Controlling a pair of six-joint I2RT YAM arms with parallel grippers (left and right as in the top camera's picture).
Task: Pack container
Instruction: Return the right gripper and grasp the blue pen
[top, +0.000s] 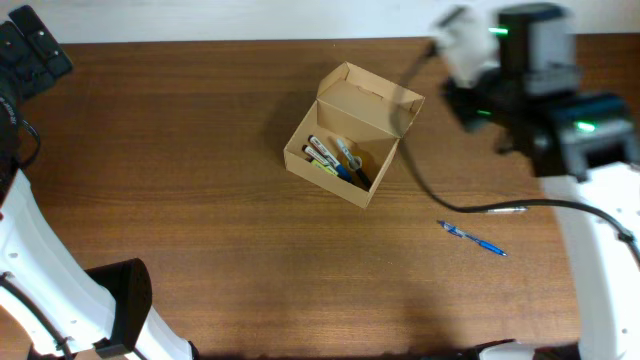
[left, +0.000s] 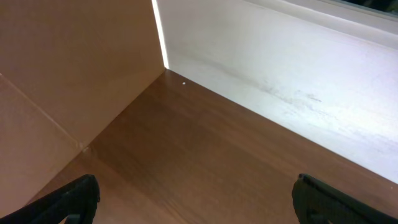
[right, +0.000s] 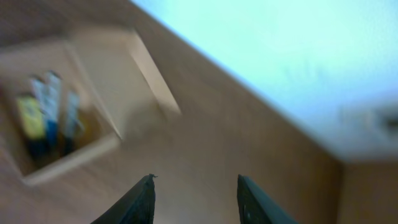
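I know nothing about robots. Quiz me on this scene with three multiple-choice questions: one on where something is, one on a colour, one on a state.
1. Where does the fully visible loose pen lie, relative to the cardboard box?
A. inside it
B. on top of it
C. on the table, apart from it

2. What colour is that pen?
A. blue
B. red
C. green

3. How is the box's lid?
A. taped shut
B. open, standing up
C. torn off

Answers:
1 C, it lies on bare wood, clear of the box.
2 A, its barrel shows blue in the overhead view.
3 B, the flap stands up at the back and the pens inside are visible.
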